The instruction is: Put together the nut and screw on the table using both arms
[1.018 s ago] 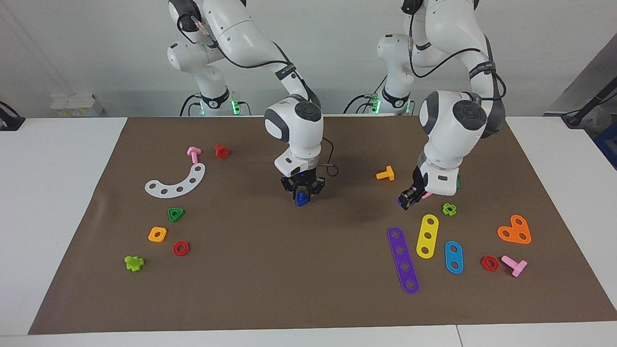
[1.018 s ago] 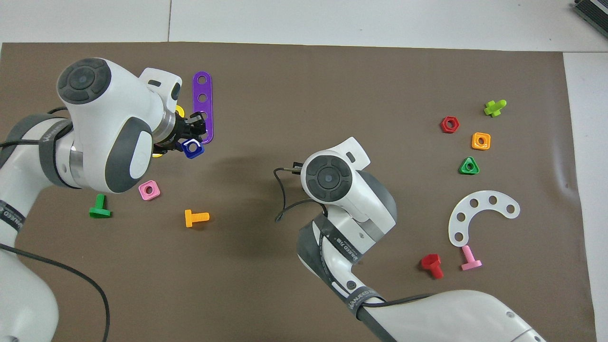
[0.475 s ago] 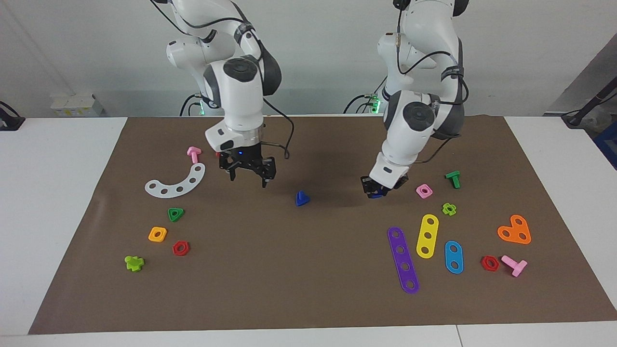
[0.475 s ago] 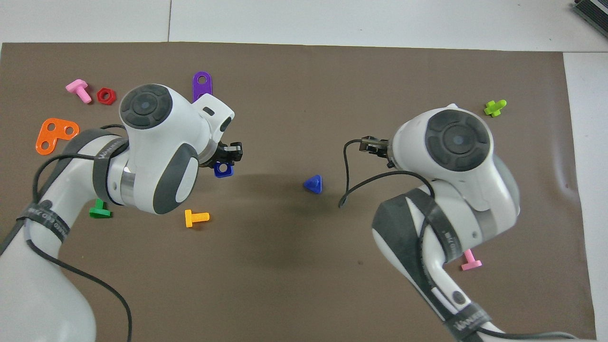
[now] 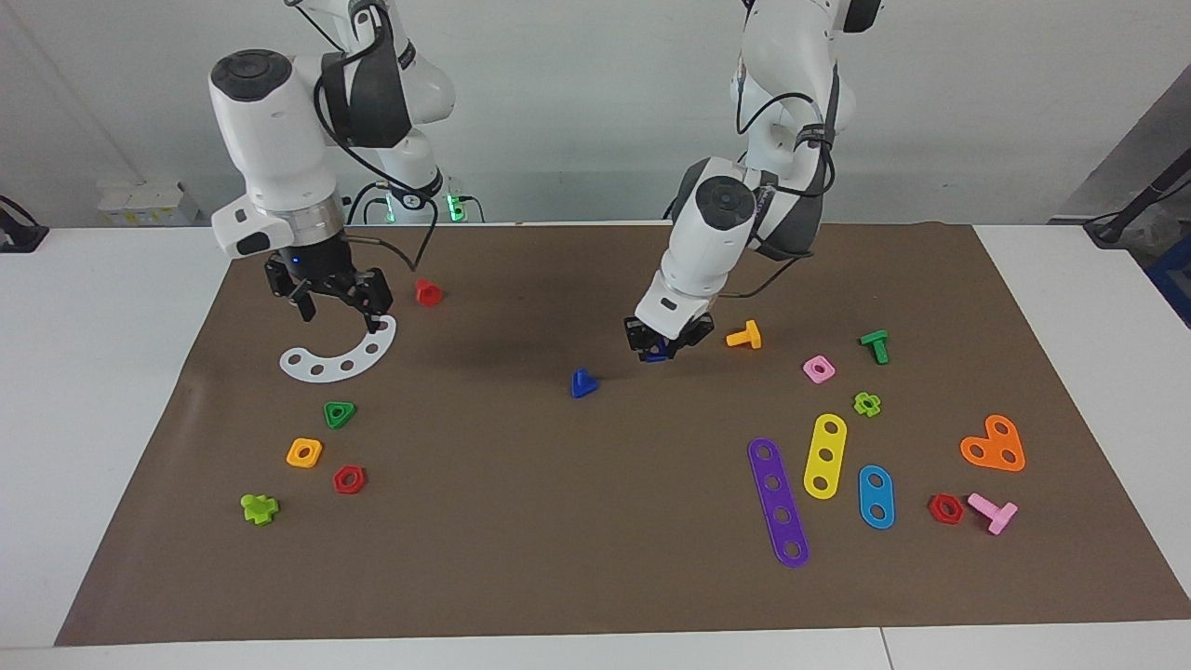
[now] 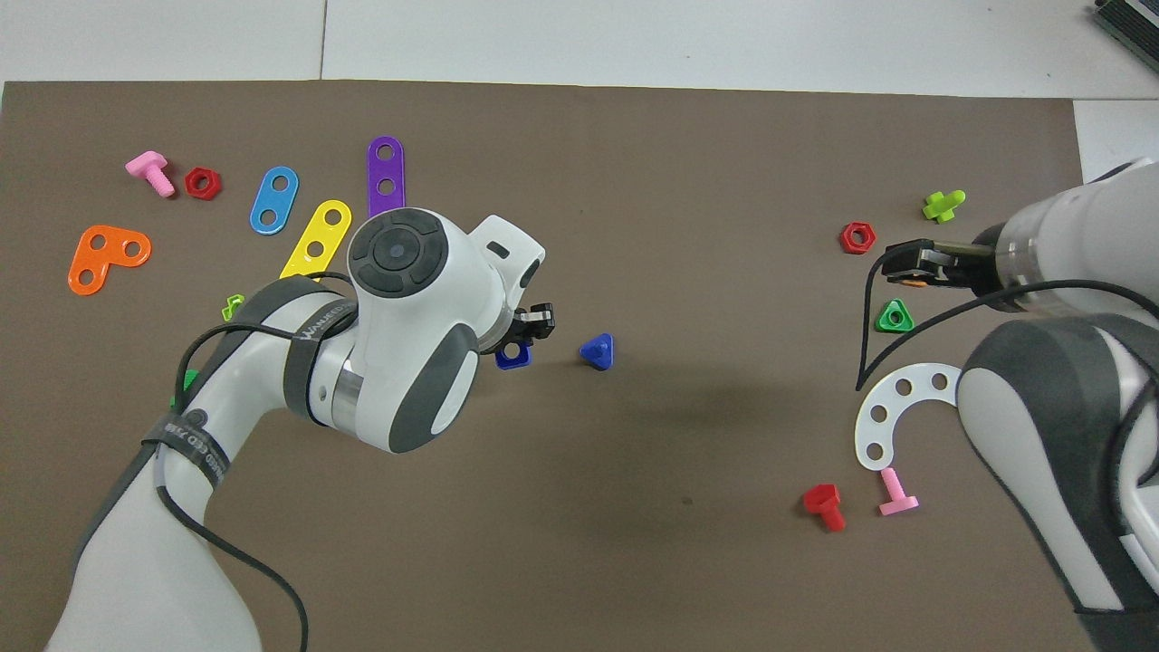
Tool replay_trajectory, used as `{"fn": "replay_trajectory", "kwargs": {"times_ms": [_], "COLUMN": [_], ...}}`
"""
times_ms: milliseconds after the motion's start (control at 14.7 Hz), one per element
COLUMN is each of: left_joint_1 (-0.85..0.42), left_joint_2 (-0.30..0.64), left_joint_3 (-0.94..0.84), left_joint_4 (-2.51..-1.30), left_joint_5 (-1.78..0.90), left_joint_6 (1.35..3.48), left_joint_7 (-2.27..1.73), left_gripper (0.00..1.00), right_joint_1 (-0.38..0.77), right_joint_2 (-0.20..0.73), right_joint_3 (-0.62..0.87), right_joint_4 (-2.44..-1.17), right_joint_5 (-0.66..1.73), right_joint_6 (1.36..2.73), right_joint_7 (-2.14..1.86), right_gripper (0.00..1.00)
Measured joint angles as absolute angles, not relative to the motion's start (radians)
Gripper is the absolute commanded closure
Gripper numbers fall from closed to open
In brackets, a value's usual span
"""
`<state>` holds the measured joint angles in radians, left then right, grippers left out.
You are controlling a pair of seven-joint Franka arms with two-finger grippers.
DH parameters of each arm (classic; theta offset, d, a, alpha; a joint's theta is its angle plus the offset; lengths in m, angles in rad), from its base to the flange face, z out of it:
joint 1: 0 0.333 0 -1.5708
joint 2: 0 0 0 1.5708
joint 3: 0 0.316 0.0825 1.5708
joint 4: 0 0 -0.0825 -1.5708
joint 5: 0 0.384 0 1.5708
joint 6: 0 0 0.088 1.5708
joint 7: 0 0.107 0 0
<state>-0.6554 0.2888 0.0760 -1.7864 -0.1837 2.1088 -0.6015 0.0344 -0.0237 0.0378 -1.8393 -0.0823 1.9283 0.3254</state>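
The dark blue screw point(image 5: 582, 382) rests alone on the brown mat point(image 5: 558, 540) near the middle of the table, triangular head down; it also shows in the overhead view point(image 6: 598, 350). My left gripper point(image 5: 661, 349) is shut on the dark blue nut point(image 5: 659, 353), held above the mat beside the screw, toward the left arm's end. In the overhead view the nut point(image 6: 512, 356) hangs under the left gripper point(image 6: 527, 328). My right gripper point(image 5: 337, 302) is open and empty, raised near the orange square nut; in the overhead view the right gripper point(image 6: 910, 263) shows too.
An orange T-bolt point(image 5: 744, 335), pink square nut point(image 5: 818, 369) and green bolt point(image 5: 875, 345) lie near the left gripper. Purple point(image 5: 778, 502), yellow point(image 5: 824, 455) and blue point(image 5: 876, 496) strips lie farther out. A red bolt point(image 5: 428, 292), green triangular nut point(image 5: 340, 413) and orange square nut point(image 5: 304, 452) lie near the right gripper.
The right gripper let go of the screw on the mat, rose and swung away toward its own end. The left gripper carried the nut in toward the screw.
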Motion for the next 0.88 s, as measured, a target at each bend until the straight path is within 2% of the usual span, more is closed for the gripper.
{"fn": "replay_trajectory", "kwargs": {"times_ms": [271, 611, 882], "left_joint_1": [-0.689, -0.745, -0.78], "left_joint_2": [0.369, 0.411, 0.43], "left_joint_3": [0.076, 0.075, 0.075], "left_joint_4": [-1.69, -1.679, -1.679], "left_joint_5": [-0.184, -0.184, -0.184], "left_joint_6": [2.13, 2.195, 2.219], "left_joint_7": [-0.728, -0.827, -0.882], "left_gripper": [1.0, 1.0, 1.0], "right_joint_1": [0.026, 0.03, 0.035], "right_joint_2": [-0.025, -0.008, 0.002], "right_joint_3": [0.038, 0.044, 0.055], "right_joint_4": [-1.752, -1.629, -1.596], "right_joint_5": [-0.08, -0.069, -0.048], "right_joint_6": [1.838, 1.704, 1.655], "right_joint_7": [0.279, 0.223, 0.181], "right_gripper": [0.0, 0.0, 0.0]}}
